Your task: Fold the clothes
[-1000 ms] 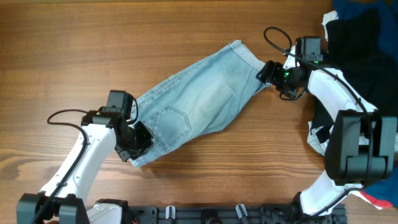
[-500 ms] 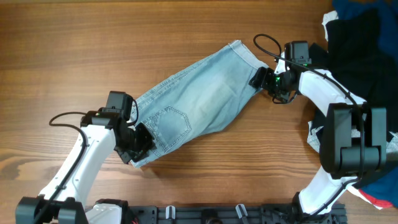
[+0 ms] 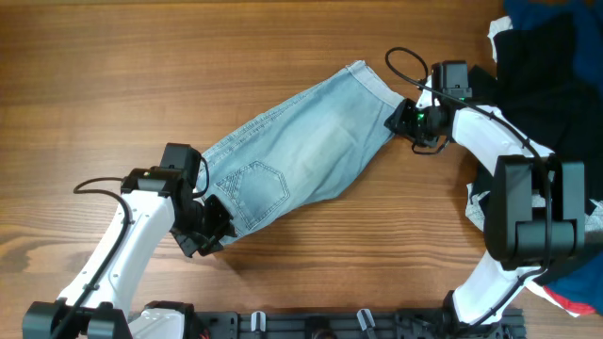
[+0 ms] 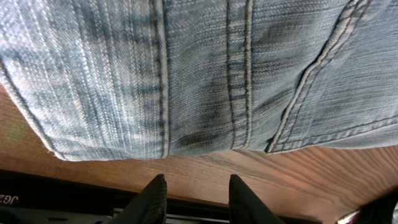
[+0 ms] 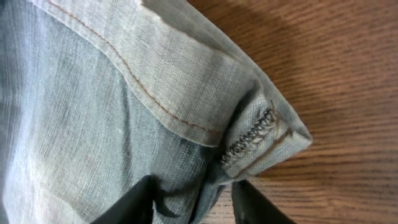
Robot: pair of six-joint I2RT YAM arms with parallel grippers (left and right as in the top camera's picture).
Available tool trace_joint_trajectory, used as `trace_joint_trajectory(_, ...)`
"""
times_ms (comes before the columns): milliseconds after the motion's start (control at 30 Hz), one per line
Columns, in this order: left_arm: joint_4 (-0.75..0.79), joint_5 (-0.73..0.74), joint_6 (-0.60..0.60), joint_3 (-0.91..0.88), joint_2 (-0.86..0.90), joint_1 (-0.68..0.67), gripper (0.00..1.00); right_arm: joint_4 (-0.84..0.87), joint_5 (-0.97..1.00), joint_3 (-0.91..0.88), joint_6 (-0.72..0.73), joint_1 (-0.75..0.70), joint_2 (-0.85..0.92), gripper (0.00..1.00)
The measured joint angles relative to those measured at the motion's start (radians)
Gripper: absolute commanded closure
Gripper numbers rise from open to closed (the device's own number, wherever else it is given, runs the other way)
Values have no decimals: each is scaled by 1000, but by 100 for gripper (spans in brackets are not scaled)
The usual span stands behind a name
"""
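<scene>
The wooden table [image 3: 141,56] carries the jeans [image 3: 301,151] and a black garment heap [image 3: 537,66].

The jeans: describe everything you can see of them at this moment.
The jeans are faded light-blue denim, folded into a long band lying flat and diagonal on the wooden table, hem end upper right, pocket end lower left. A stitched patch pocket faces up, with whitish wear along the middle. The right tool is open, straddling the hem corner; the left tool is open over the lower-left edge, not touching it.
</scene>
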Motion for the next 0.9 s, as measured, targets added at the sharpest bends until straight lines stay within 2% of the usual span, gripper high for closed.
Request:
trace_joint_trajectory(67, 3, -9, 0, 0, 0, -5, 67, 2, 0, 0, 1, 0, 0, 92)
trace_joint_trajectory(100, 10, -13, 0, 0, 0, -10, 67, 1, 1, 0, 0, 0, 0, 96)
trace_joint_trajectory(567, 40, 16, -19, -31, 0, -110, 67, -122, 50, 0, -5, 0, 0, 96)
trace_joint_trajectory(733, 56, -74, -51, -32, 0, -135, 64, -154, 53, 0, -10, 0, 0, 96)
trace_joint_trajectory(900, 141, -166, -65, -34, 0, -135, 61, -217, 56, 3, -12, 0, 0, 96)
